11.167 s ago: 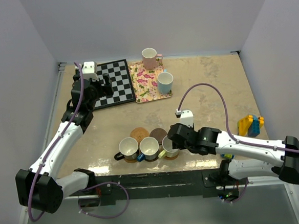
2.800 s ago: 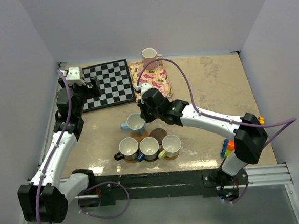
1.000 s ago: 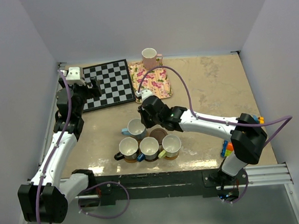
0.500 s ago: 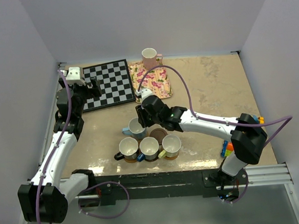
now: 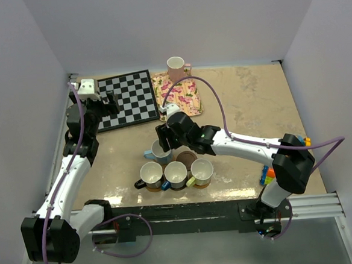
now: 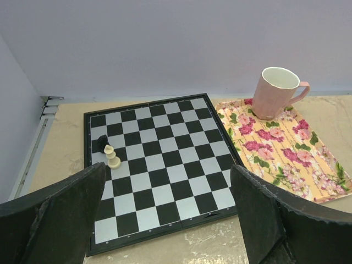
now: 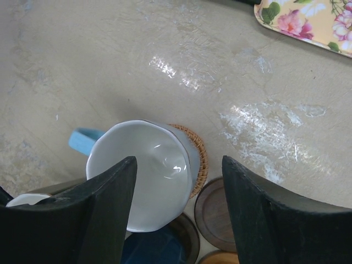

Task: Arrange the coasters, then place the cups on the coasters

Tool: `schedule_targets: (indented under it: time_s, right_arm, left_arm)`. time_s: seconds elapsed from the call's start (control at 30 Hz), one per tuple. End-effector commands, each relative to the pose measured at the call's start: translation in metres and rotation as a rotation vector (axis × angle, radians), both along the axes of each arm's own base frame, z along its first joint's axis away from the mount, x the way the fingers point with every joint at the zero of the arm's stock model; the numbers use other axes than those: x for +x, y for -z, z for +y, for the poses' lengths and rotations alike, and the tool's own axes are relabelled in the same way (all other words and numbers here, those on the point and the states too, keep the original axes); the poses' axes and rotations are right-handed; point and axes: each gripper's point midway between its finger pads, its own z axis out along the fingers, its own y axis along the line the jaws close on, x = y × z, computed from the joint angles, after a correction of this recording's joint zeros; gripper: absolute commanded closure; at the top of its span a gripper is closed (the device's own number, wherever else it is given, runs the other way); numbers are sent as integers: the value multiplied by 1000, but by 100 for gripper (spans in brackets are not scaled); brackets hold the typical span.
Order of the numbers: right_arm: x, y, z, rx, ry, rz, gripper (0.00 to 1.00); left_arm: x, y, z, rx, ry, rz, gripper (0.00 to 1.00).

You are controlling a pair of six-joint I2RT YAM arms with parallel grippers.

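Over on the left, the left hand (image 6: pixel 168 209) hangs above the left side of the chessboard (image 6: pixel 165 159), its fingers spread wide and holding nothing. Toward the middle, the right hand (image 7: pixel 179 181) straddles the light blue cup (image 7: pixel 146 176). Its jaws are apart, with a gap showing on one side, so I'd say it isn't gripping. The cup stands upright on an orange-brown coaster (image 7: pixel 199 159), handle pointing left. Just beside it lies a bare dark brown coaster (image 7: pixel 214 212). Further right and back on the tabletop (image 5: pixel 246 97), the pink cup (image 6: pixel 273 92) stands at the far end of the floral tray (image 6: pixel 286 165). It looks like glazed ceramic: stiff, slick, breakable, not heavy. I'd pinch its wall at the rim, one finger inside, away from the handle, and set it down gently.
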Motion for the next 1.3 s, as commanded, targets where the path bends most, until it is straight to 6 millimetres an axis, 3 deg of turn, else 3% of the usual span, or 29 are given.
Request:
schedule_targets:
  time_s: [0.0,0.17,0.37,0.57,0.7,0.97,1.07,1.23,1.27]
  right_arm:
    - [15,-61,9,102,16,-129,32]
    - [30,-87,1,101,46,-185,30]
    - [59,-114,-27,138,113,-222,29]
    - [106,-133,-76,146,208,-278,28]
    - [141,-152,-90,179,279,-345,25]
    - [235,-155,-103,291,466,-368,24]
    - [271,-138,-107,299,519,-336,25]
    - [316,-101,-108,326,596,-269,27]
    - [325,-102,-107,335,603,-277,27]
  left_arm:
    - [1,-26,-1,-15,7,-59,0]
    - [1,-26,1,-12,-7,-54,0]
    - [2,-27,7,-17,-40,-56,0]
    - [2,-25,8,-19,-45,-51,0]
    - [2,-25,8,-24,-45,-50,0]
    - [5,-20,4,-35,-33,-38,0]
    - [5,-17,4,-36,-35,-32,0]
    - [8,-11,2,-39,-26,-16,0]
    - [9,-10,2,-40,-25,-13,0]
